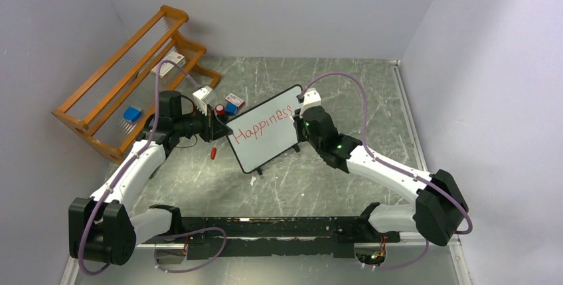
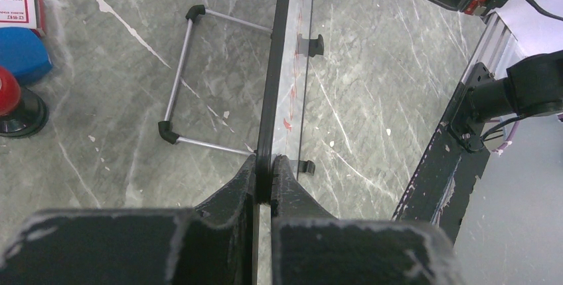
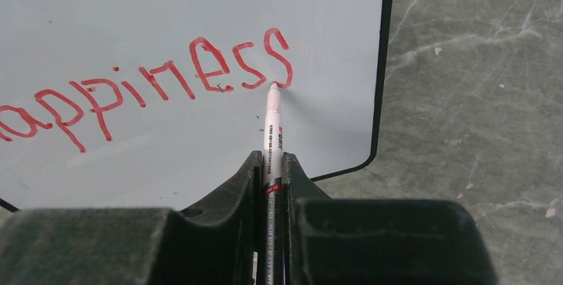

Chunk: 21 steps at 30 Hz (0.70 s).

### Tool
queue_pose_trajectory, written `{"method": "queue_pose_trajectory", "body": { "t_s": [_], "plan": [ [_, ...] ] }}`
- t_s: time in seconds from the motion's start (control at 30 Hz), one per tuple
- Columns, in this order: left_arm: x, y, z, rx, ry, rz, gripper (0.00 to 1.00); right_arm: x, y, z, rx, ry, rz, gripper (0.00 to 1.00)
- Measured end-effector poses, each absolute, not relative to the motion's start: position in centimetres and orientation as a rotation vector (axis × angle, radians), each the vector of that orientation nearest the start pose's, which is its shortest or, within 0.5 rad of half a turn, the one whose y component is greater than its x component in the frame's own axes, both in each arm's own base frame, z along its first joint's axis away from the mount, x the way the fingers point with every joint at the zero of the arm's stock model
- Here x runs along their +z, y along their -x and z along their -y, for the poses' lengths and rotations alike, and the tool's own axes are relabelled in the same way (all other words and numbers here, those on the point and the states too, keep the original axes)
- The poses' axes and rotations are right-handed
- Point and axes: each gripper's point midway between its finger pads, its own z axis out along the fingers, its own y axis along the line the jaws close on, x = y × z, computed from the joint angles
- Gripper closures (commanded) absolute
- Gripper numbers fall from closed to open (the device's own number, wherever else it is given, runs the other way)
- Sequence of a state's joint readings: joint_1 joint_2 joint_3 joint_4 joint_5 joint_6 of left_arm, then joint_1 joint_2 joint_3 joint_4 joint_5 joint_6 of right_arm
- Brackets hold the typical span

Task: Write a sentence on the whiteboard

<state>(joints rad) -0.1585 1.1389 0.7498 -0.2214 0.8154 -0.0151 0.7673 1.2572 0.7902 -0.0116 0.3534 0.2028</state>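
Grey marbled table (image 1: 319,185) is closed in by pale walls; near its middle the whiteboard (image 1: 269,151) is stood upright on its black feet (image 2: 312,44), with a wire stand (image 2: 180,86) folded out behind it. Of the sentence (image 1: 264,123), one red word, "Happiness", is written across the upper part of the board, slanting upward to the right. A marker (image 3: 272,132) is set with its tip touching the foot of the last "s"; its barrel is clamped between the narrowly set fingers of the right gripper (image 3: 272,169). The board's left edge is pinched in the left gripper (image 2: 264,165), whose jaws are fully closed on the frame. Just beside that edge a small red cap (image 1: 213,153) is seen lying on the table; further left a blue block (image 2: 23,52) is placed; a wooden rack (image 1: 126,82) is set along the far left wall.
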Motion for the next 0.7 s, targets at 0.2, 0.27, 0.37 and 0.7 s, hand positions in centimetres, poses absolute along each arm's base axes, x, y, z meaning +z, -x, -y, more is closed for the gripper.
{"method": "queue_pose_trajectory", "body": {
  "t_s": [0.2,0.27,0.37,0.7],
  "plan": [
    [17.1,-27.0,17.3,-0.984,-0.613,-2.028,0.95,17.0,-30.8,-22.7,0.281,0.342,-1.976,1.00],
    [17.1,-27.0,17.3,-0.984,-0.612,-2.028,0.95,17.7,-30.7,-22.6,0.292,0.333,-1.959,1.00],
    [17.1,-27.0,17.3,-0.983,-0.612,-2.028,0.95,18.9,-30.3,-22.2,0.310,0.317,-1.934,1.00],
    [17.2,-26.9,17.3,-0.983,-0.602,-2.033,0.95,19.0,-28.1,-21.9,0.335,0.337,-1.941,1.00]
  ]
}}
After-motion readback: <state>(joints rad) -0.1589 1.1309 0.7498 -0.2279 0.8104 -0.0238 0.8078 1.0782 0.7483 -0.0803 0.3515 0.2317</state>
